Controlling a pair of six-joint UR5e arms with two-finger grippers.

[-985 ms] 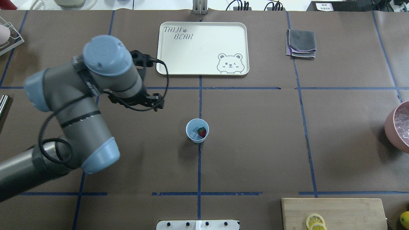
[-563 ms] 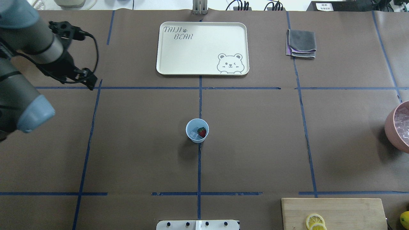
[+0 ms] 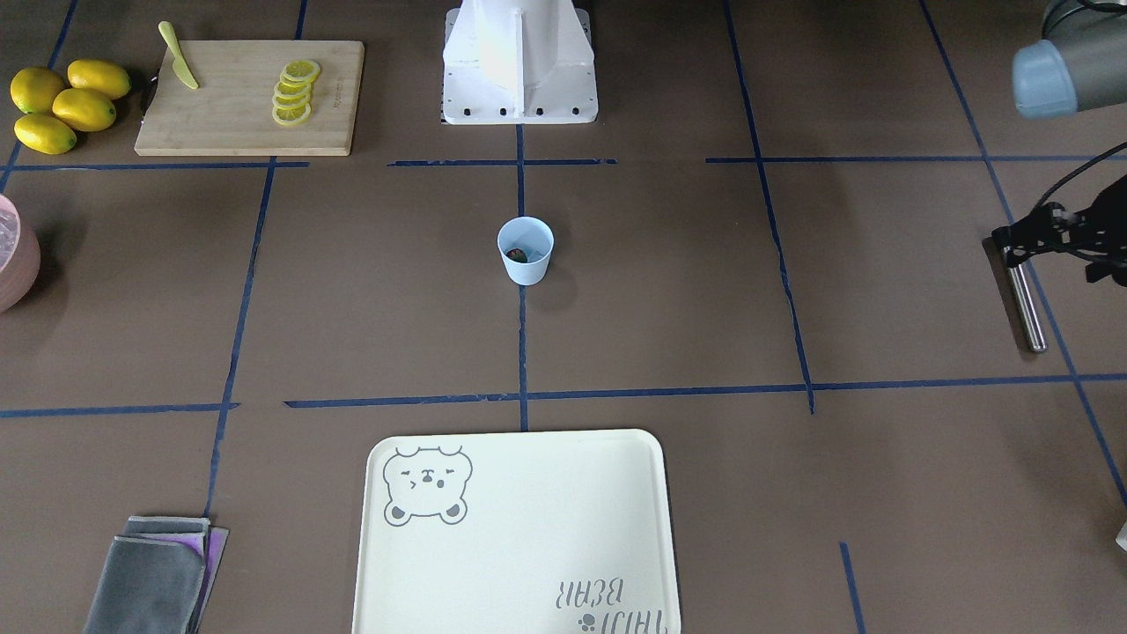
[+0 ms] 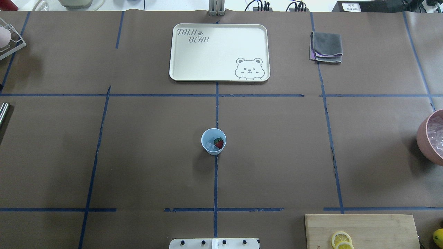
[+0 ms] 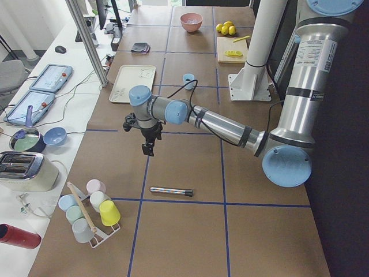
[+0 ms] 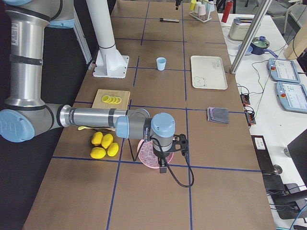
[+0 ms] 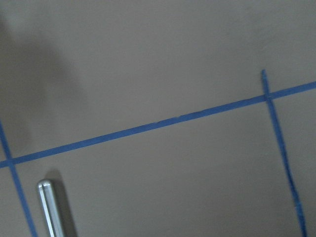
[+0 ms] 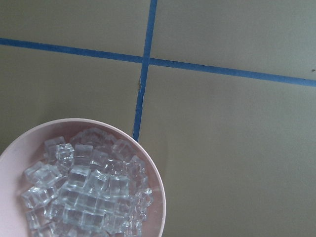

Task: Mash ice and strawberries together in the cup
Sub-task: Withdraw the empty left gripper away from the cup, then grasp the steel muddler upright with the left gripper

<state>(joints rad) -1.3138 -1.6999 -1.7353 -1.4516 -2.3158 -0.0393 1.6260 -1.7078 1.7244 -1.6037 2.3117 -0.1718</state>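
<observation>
The light blue cup stands upright at the table's middle, with a red strawberry and clear ice inside it. It also shows in the front view. Neither gripper is near it. My left gripper hangs above the table at the far left end, over a steel rod; I cannot tell whether it is open or shut. My right gripper hangs over a pink bowl at the far right end; I cannot tell its state either.
The pink bowl holds several ice cubes. A cream bear tray and a grey cloth lie at the back. A cutting board carries lemon slices and a knife, with lemons beside it. Cups on a rack stand far left.
My left arm has swung left from near the tray and left the overhead view. The cup and its contents have not moved.
</observation>
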